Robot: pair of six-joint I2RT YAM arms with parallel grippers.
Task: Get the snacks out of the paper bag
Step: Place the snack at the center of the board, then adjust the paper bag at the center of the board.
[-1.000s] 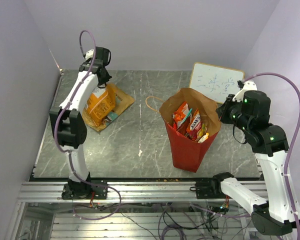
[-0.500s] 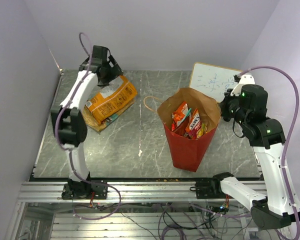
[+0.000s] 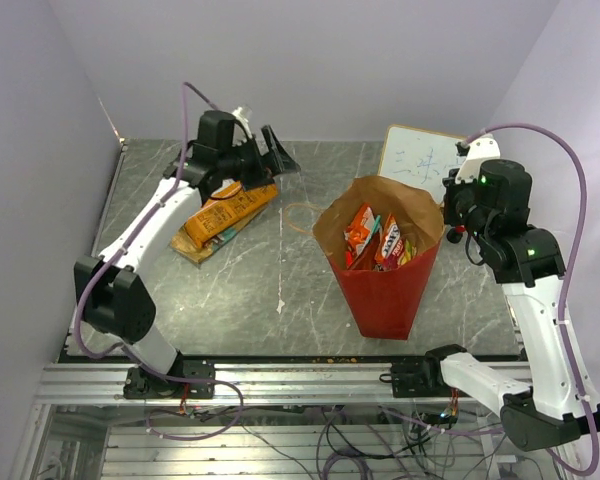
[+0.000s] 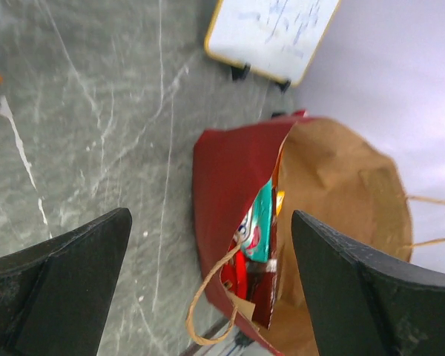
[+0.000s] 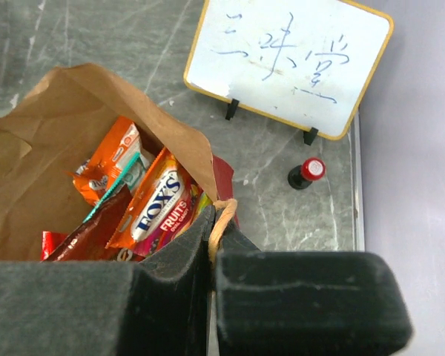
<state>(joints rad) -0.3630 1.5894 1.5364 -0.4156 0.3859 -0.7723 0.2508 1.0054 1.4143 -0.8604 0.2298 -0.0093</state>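
So the bag (image 3: 380, 285) stands upright mid-table (image 3: 280, 290), red outside and brown kraft inside, mouth gaping, with most of the snacks (image 5: 133, 200) stuffed in on end. One orange packet (image 3: 227, 210) already lies on top of another packet off to the left.

Our left gripper (image 3: 270, 155) reaches past that packet toward the bag with its jaws spread wide and nothing in them. The right gripper (image 5: 211, 259) is pressed together at the bag's right side, and the orange cord handle (image 5: 221, 215) looks caught in the pinch.

We'd guess the packets are featherlight, crinkly and a bit slippery, being glossy foil and film. Best bet is to nip a sealed top edge that pokes up, like the Fox's one (image 5: 159, 204), not the puffy middle. The bag itself is thin, floppy paper and would probably tip or lift along with a packet, so a hold on the handle makes sense to us.
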